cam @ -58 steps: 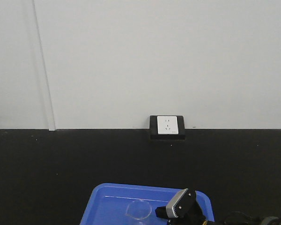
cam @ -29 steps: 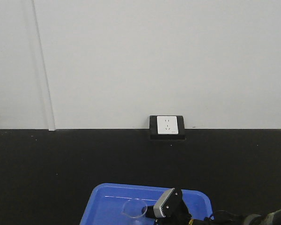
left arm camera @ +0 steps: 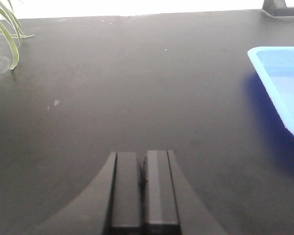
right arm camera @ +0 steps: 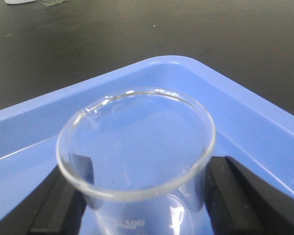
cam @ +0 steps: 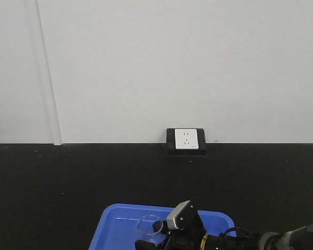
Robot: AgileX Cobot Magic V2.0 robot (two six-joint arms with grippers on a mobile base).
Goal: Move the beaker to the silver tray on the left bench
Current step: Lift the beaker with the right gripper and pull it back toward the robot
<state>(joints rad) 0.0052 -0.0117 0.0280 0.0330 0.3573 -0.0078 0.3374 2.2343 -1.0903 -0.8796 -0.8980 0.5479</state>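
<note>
Front view only: a white wall socket in a black frame point(cam: 187, 139) sits where the white wall meets the matte black surface point(cam: 68, 198); a shallow blue plastic tray point(cam: 115, 229) lies at the bottom edge, with the right arm's grey wrist camera point(cam: 179, 214) above it
Left wrist view only: thin green plant leaves point(left arm camera: 5, 34) hang at the far left corner of the surface; one corner of the blue tray shows at the right edge, well apart from the left claw point(left arm camera: 141, 181)
Right wrist view only: the small clear glass beaker point(right arm camera: 137, 147) is seen close from above, upright, nothing visible inside, its pour spout towards the upper left
Right claw point(right arm camera: 137, 205): open to about the beaker's width, one black finger point(right arm camera: 59, 205) on each side of the glass, both seeming to press its wall, so it has hold of the beaker
Left claw: fingers closed together with only a thin seam between them, gripping nothing, over bare surface
Beaker place: within the blue tray's outline, near a rounded corner
Hard to make out: the beaker's base is cut off by the bottom edge, so I cannot tell whether it rests on the tray floor or hangs above it; in the front view the glass is only a faint outline beside the wrist camera
</note>
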